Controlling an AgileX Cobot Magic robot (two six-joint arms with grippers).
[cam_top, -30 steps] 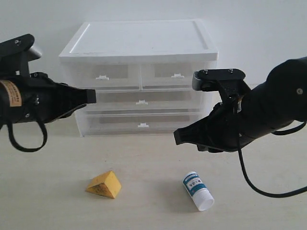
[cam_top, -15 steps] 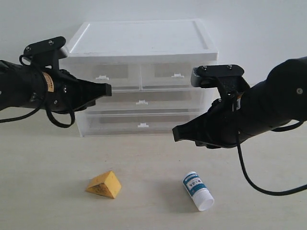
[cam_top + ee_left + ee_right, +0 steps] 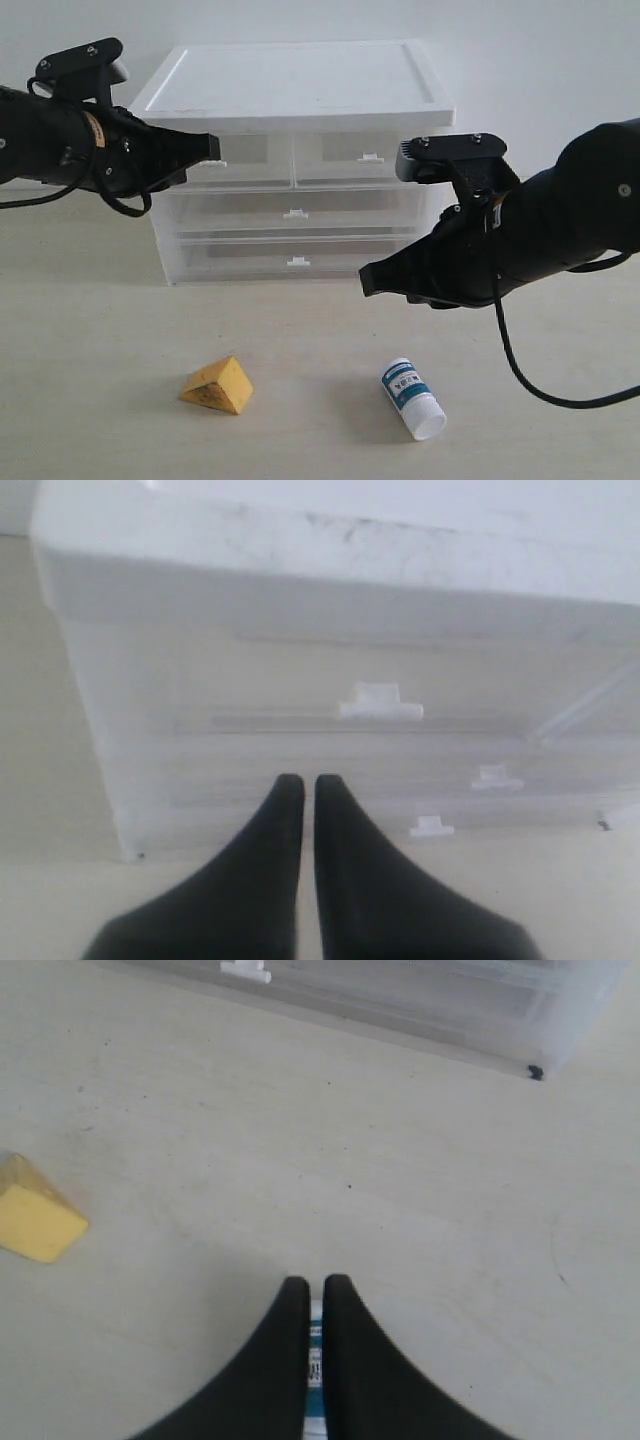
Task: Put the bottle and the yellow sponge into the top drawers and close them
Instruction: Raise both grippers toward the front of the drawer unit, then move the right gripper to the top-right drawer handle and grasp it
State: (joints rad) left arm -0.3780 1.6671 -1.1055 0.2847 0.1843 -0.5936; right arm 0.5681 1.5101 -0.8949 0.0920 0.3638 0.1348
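The bottle lies on its side on the table at the front right; a strip of its label shows through the slit between my right fingers. The yellow sponge rests on the table at the front left, also seen as the sponge in the right wrist view. Both top drawers, left and right, are pushed in. My left gripper is shut, its tips just left of the left drawer's tab handle. My right gripper is shut and hangs well above the bottle.
The white drawer unit stands at the back of the table, with two wider drawers under the top pair. A wall rises close behind it. The right arm's black cable loops down near the bottle.
My left arm has moved farther back, toward the drawer unit, its tips now level with the top left drawer's handle. The right arm, bottle and sponge have hardly moved.
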